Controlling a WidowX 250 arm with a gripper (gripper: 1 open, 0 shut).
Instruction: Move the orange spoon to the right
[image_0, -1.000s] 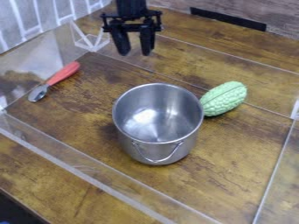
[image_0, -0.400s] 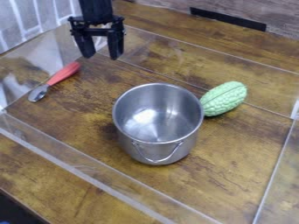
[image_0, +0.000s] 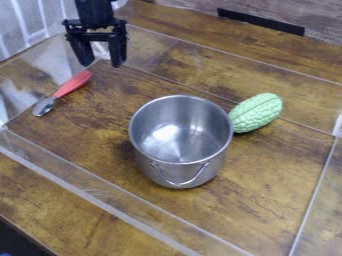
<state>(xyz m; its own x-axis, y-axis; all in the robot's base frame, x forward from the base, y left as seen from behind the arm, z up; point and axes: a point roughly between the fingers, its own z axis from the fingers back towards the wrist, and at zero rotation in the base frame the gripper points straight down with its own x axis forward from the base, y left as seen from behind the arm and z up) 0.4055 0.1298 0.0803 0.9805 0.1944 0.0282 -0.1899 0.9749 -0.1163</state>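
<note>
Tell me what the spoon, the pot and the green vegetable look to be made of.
Orange spoon: handle looks like matte orange-red plastic; the small bowl is silvery, probably metal.
Pot: polished steel by its look, with bright reflections inside and a thin wire handle.
Green vegetable: bumpy, evenly pale green, slightly glossy; possibly a plastic toy, hard to tell.

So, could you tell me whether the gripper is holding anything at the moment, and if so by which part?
Nothing is held. The gripper hangs open above the table, and the orange spoon lies untouched below it.

Spoon (image_0: 63, 94) lies left of pot (image_0: 179, 139) (vegetable (image_0: 255, 112) right).
</note>
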